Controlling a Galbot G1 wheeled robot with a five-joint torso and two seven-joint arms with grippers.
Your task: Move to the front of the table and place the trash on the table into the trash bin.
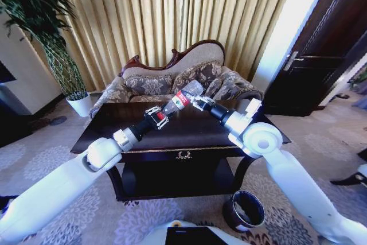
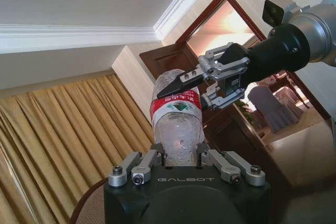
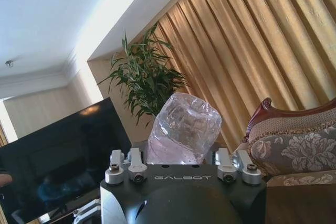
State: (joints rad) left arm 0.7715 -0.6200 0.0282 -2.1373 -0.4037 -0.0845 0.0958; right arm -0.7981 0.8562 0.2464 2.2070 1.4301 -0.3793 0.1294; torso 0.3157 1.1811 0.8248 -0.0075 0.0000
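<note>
Status: I'm parked at the front of the counter (image 1: pixel 114 136), so the drive part looks done. The dark glossy top is right under my arms, with a sofa (image 1: pixel 178 76) behind it.

The trash bin (image 1: pixel 234 217) is on the floor at the counter's front right corner, below my right arm. It stands upright with its mouth open. The inside is dark, so I can't tell what's in it.

The bottle (image 1: pixel 179 101), clear plastic with a red label, is off the counter. It hangs tilted in the air above the far middle of the top, well apart from the bin, so it isn't binned yet.

I can't make out any paper or wrapper from here, and can't say whether any is left.

Left tool (image 1: pixel 156 117) is closed on the bottle's lower end. In the left wrist view the bottle body sits between its fingers (image 2: pixel 137 167) and sticks straight out.

Right tool (image 1: pixel 200 103) is at the bottle's upper end, opposite the left one. In the right wrist view the bottle sits right in front of it. I can't tell whether it's clamped or just around the bottle.

My read: this is mid-handover from left to right, which fits with the bin being on the right side. What's left is getting the bottle into the right tool alone, swinging it down over the bin and dropping it in
</note>
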